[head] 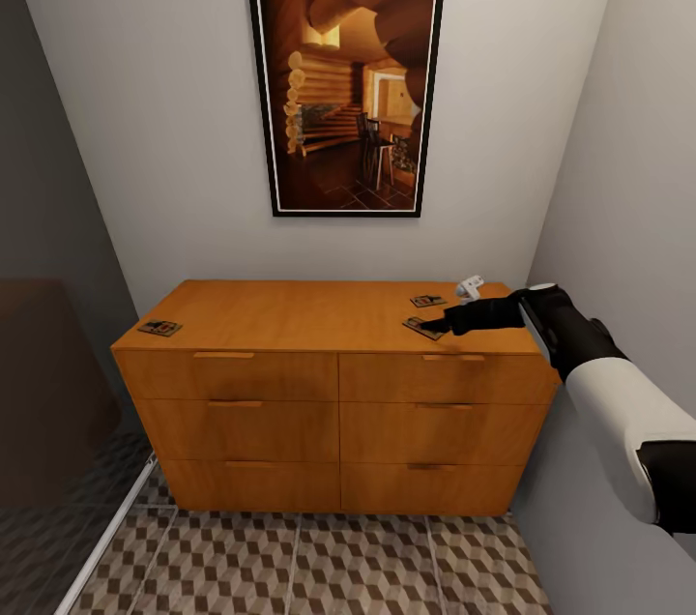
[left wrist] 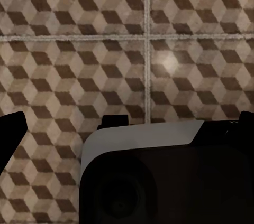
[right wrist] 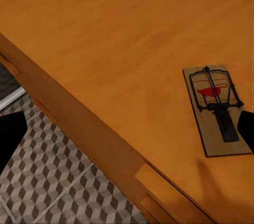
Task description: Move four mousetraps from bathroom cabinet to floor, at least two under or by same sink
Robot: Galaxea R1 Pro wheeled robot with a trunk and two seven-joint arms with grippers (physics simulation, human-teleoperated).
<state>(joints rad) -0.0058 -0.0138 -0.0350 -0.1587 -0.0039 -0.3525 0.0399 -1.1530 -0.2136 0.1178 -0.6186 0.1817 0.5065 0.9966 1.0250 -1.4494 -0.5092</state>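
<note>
Currently I am at the pick-up step: my right hand (head: 437, 327) hovers over the near mousetrap (right wrist: 217, 109) on the cabinet (head: 290, 315) top, right end, fingers spread and empty. Next, I judge, lower and close across the board. Left hand: state cannot be told; it faces the bathroom floor (left wrist: 74, 49).

Orange-brown cabinet (head: 290, 315), three mousetraps (head: 159, 328) on top

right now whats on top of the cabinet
Three mousetraps on the cabinet: one at its left edge, two on the right. The right hand partly covers the nearer one.
</note>
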